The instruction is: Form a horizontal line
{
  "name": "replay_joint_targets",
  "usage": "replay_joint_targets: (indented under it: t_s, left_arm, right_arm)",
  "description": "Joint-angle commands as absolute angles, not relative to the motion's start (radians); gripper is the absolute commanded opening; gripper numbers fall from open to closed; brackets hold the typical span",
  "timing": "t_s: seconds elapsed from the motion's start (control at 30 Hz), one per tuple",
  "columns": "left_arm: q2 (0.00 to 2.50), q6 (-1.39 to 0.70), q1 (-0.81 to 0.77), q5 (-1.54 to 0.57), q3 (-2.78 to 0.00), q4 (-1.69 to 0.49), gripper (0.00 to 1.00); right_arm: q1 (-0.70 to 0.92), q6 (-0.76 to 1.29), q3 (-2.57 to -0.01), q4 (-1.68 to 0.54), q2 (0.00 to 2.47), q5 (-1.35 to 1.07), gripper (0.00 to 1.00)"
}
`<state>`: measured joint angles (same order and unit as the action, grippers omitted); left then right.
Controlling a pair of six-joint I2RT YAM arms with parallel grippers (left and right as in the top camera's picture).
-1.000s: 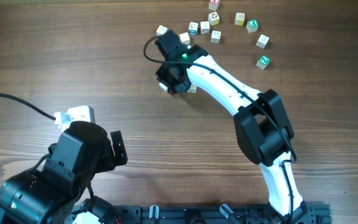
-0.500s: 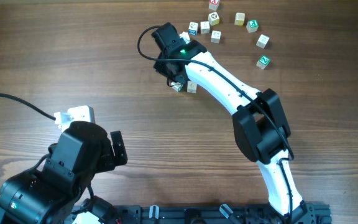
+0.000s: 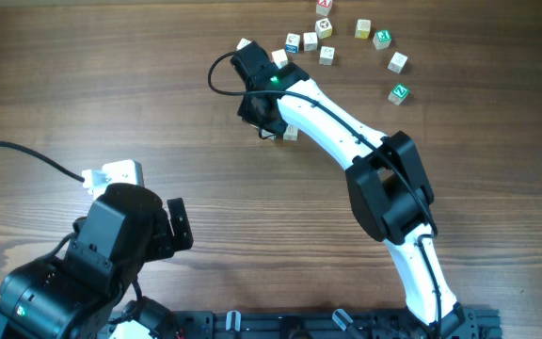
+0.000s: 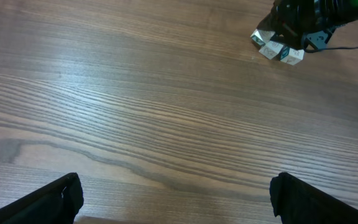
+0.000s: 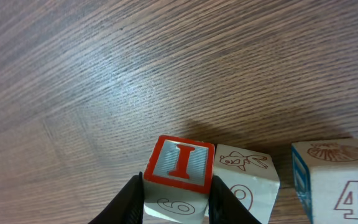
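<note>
In the right wrist view my right gripper (image 5: 178, 200) is shut on a white cube with a red letter I (image 5: 180, 163), one black finger on each side. This cube touches a cube with a fish drawing (image 5: 247, 168) on its right. A cube marked 4 with a blue edge (image 5: 340, 180) stands a small gap further right. Together they form the horizontal line (image 4: 277, 50), seen far off in the left wrist view. From overhead the right gripper (image 3: 263, 115) hides most of the row; two cubes show, one only in part. My left gripper (image 4: 179, 205) is open over bare wood.
Several loose letter cubes (image 3: 325, 28) lie scattered at the back, with one green-marked cube (image 3: 398, 92) further right. A white box (image 3: 116, 174) with a black cable (image 3: 26, 155) sits at the left, beside the left arm.
The right gripper has turned its wrist and shifted right with the red I cube, bringing it against the other cubes. The left arm has not moved.
</note>
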<state>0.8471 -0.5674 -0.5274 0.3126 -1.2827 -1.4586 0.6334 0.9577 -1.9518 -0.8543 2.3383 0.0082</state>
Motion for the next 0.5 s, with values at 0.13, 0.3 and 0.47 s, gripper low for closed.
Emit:
replay_joint_targets:
  t_s: [0.13,0.3,0.47]
  left_arm:
    - [0.845,-0.585,-0.521,0.307,-1.279,-1.456,1.0]
    - [0.845,-0.585,-0.521,0.307,-1.279,-1.456,1.0]
    - [0.845,-0.585,-0.521,0.307,-1.279,-1.456,1.0]
  right_arm:
    - [0.629,0.799,-1.956,-0.88,2.363,-0.016,0.11]
    - [0.629,0.733,-1.958,-0.884,2.337,-0.016,0.11]
    - [0.629,0.689,-1.958,-0.889,2.297,-0.017,0.11]
